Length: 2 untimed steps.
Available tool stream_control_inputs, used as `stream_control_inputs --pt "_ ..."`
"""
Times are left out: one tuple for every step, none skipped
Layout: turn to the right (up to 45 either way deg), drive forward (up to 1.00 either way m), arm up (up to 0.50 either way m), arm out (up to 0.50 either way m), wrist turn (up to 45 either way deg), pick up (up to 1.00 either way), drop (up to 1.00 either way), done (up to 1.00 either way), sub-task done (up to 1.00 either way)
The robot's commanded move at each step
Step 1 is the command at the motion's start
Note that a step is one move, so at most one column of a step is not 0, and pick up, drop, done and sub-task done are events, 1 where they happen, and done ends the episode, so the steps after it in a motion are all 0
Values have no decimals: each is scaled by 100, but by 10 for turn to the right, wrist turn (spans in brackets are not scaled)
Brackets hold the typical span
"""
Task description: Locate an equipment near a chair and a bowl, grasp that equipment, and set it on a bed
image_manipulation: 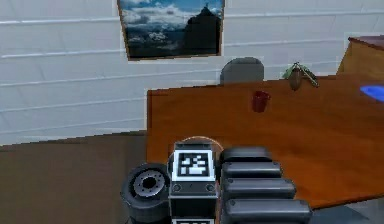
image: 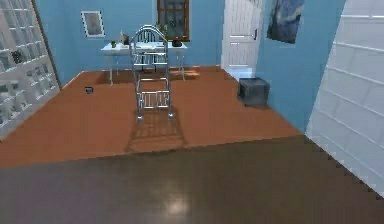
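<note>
While the gripper (image_manipulation: pixel 148 192), whether loaded I cannot tell, is sitting near the desk (image_manipulation: pixel 220 130), I am guessing the equipment lies beyond, by the chair (image_manipulation: pixel 242 70).

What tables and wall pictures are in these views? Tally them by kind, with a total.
Wall pictures: 3 (small white-framed picture, blue-grey poster, dark-framed mountain landscape)
Tables: 2 (white table, brown wooden table)
Total: 5
</note>
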Motion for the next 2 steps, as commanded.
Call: stream_control_inputs --pt "0 100 0 0 0 0 0 0 0" --pt "30 0 0 0 0 0 0 0 0"
